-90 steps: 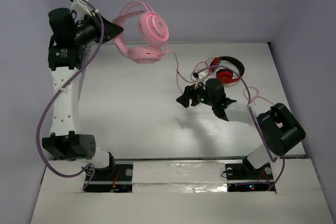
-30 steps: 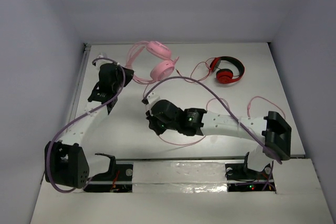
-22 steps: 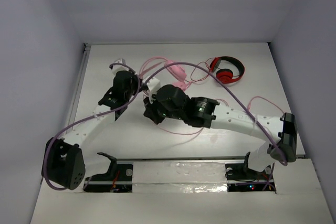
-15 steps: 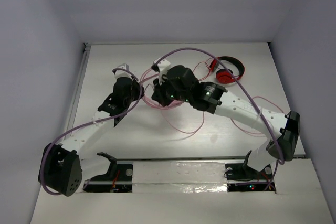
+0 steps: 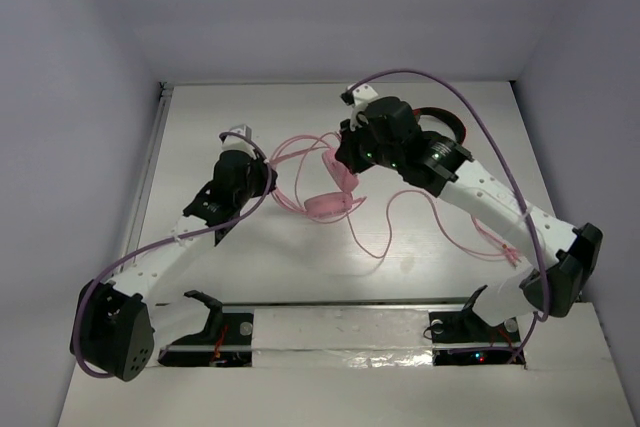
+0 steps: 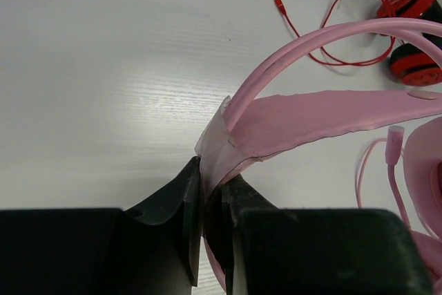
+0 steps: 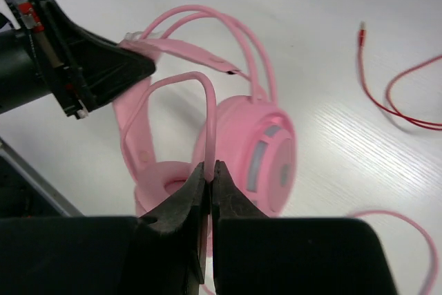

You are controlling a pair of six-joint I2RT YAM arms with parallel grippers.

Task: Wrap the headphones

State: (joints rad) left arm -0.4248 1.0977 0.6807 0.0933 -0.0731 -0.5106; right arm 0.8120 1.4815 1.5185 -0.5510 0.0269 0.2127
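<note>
Headphones (image 5: 322, 203) sit mid-table between our arms. Our left gripper (image 6: 210, 184) is clamped on the headband (image 6: 324, 112); our right gripper (image 7: 210, 170) pinches the thin pink cable (image 7: 209, 122) over an earcup (image 7: 262, 150). Overhead, our right arm (image 5: 480, 192) hides most of the red-and-black headphones (image 6: 418, 68); the left wrist view shows them far right, red cable (image 6: 279, 5) alongside.

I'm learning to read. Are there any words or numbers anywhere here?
No readable text on the pink headphones, the red-and-black headphones or the table.
A tiny mark on the pink earcup is too blurred to read.
</note>
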